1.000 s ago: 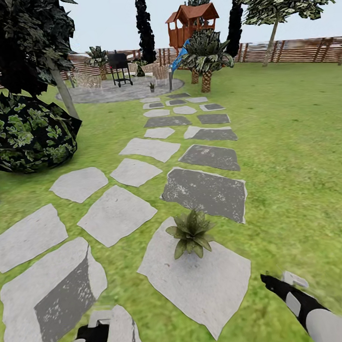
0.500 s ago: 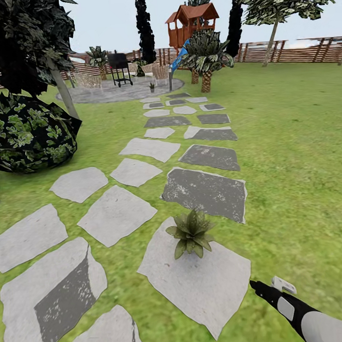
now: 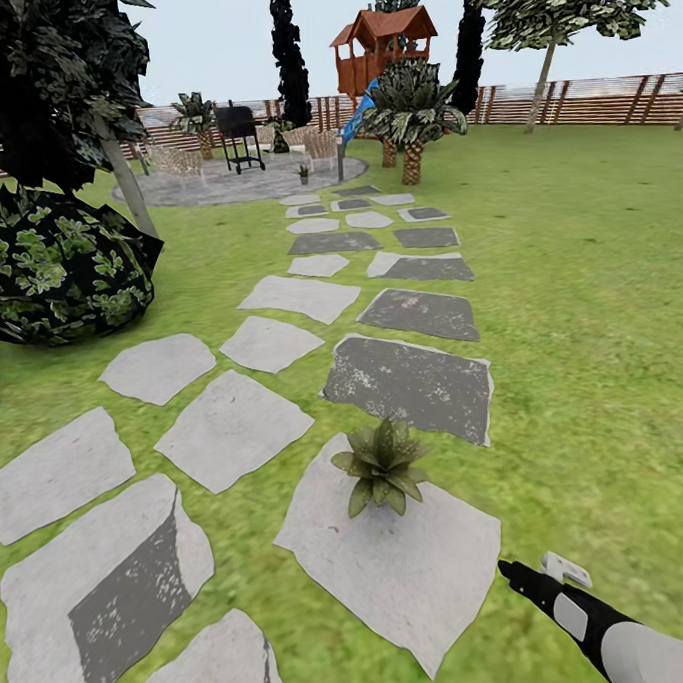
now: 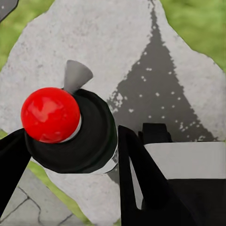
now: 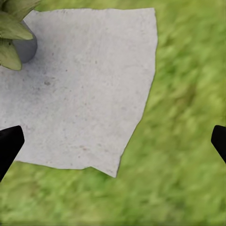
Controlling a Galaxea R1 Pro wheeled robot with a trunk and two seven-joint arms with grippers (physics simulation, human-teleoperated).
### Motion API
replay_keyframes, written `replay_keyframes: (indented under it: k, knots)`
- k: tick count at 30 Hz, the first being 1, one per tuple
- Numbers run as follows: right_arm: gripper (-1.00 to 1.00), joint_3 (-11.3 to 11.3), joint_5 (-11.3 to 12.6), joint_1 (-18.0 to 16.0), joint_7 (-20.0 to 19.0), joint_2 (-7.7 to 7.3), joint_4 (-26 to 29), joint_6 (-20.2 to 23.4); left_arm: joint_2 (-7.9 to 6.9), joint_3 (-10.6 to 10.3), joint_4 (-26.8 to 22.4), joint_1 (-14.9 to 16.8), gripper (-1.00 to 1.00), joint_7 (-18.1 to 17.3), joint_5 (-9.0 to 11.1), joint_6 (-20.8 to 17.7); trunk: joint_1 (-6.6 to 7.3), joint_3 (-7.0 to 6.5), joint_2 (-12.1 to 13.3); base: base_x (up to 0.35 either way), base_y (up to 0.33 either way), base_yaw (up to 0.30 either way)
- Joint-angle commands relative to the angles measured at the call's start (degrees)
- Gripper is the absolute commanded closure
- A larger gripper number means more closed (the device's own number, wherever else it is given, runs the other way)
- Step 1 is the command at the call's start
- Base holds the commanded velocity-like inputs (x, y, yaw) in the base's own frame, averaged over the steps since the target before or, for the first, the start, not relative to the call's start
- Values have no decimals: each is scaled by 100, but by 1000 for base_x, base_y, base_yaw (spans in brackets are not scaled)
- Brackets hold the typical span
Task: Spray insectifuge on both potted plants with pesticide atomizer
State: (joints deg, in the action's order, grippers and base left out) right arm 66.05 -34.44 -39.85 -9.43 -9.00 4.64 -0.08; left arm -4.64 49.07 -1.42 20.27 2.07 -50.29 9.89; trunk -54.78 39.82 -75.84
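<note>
Head view: a potted plant, a low rosette of pointed green leaves, sits on a large pale stepping stone in the lawn. A path of grey stones runs from that stone toward a round gravel patio, where a second small potted plant stands beside a black grill. Beyond the patio: a slatted wooden fence, a red-brown play tower and a striped-leaf palm. A dark round bush lies well off the path from the stone. The right arm's tool hangs over grass just beside the stone's edge; its opening cannot be judged here. Left wrist view: the left tool is pinching the pesticide atomizer, seen end-on as a dark round body with a red ball on top and a pale grey nozzle; black fingers press on both sides of it, above a grey stone. Right wrist view: the right tool is spread wide, one fingertip at each edge of the picture, over the stone's corner and grass; the near plant's grey pot and leaves sit at the stone's far corner.
</note>
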Motion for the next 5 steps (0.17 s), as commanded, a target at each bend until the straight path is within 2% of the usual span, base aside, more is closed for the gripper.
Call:
replay_keyframes:
  k: [1,5]
  knots:
    - [-100,49,-45,-4,-23,1,3,-1,-2,42,10,4,100,22,-59,21,0,4,-2,0,0,0]
    - [-100,51,-45,-3,-23,-3,2,-1,-2,42,10,3,100,22,-59,21,0,4,-2,0,0,0]
